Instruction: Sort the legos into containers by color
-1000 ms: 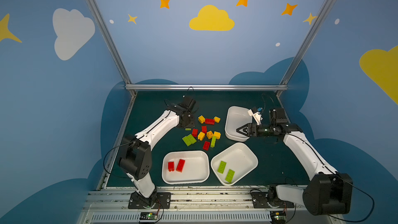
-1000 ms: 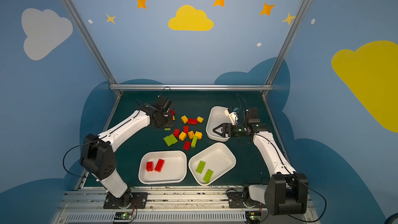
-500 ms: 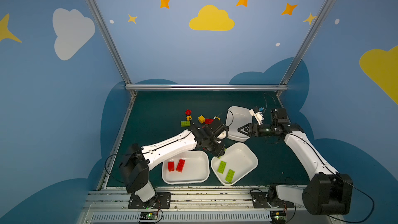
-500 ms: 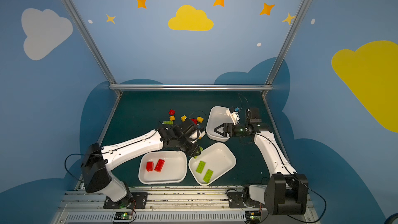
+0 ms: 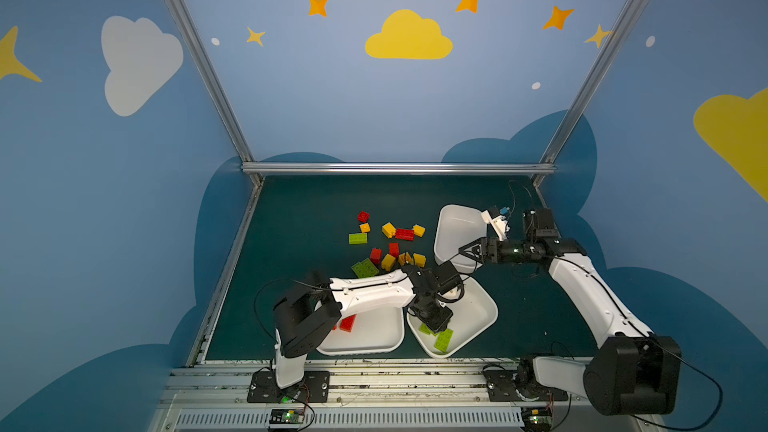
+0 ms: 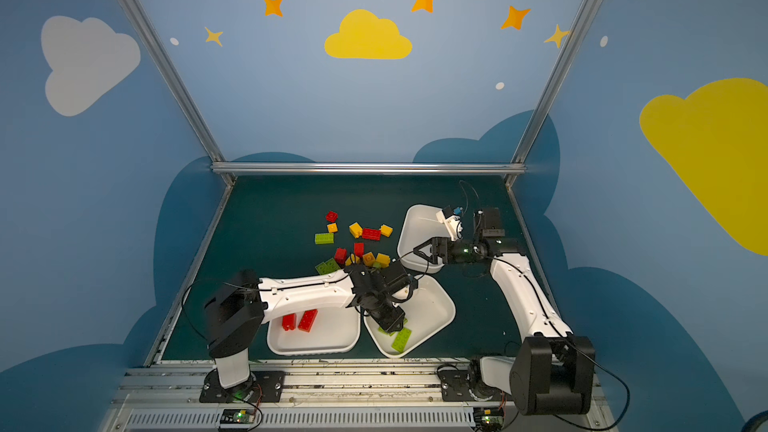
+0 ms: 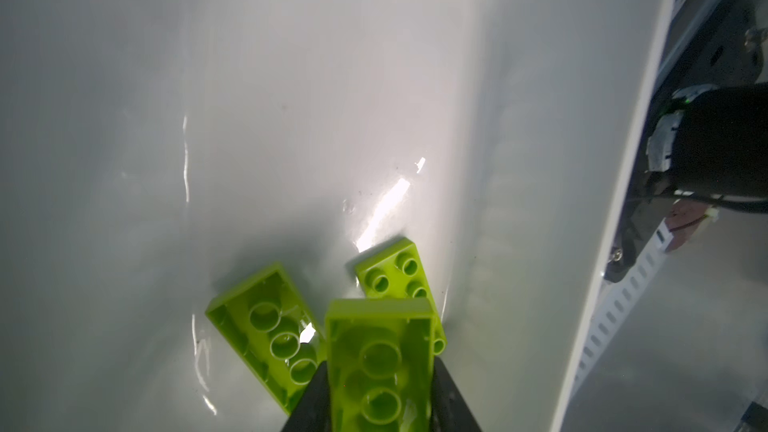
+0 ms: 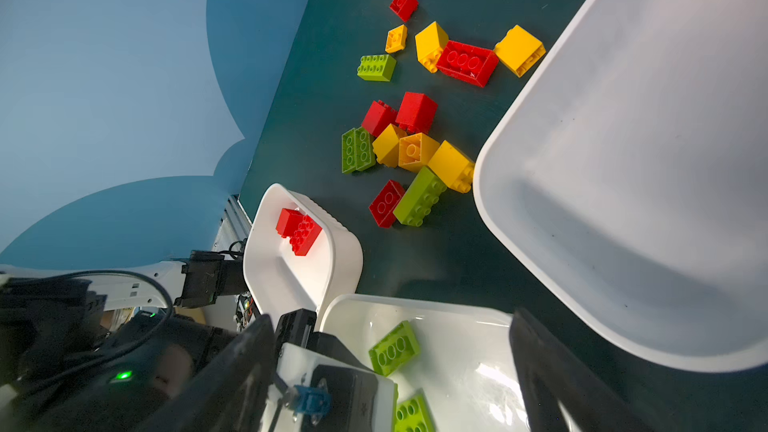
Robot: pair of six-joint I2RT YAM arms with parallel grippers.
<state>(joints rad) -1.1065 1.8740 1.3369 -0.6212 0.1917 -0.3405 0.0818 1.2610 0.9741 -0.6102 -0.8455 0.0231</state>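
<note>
As right gripper [image 5: 463, 251] stands wide, left gripper [image 7: 379, 371] pinches a lime brick [image 7: 376, 326].

Loose bricks [image 5: 404, 234] mid-table, just left of far-right tray [image 5: 457, 222]. Near-left tray [image 5: 378, 332] has a pair of bricks [image 6: 307, 320] in it. Near-right tray [image 5: 473, 309] sits beside it, two bricks [image 7: 266, 326] inside, third brick [image 7: 378, 338] above them in left gripper [image 7: 378, 371].
</note>
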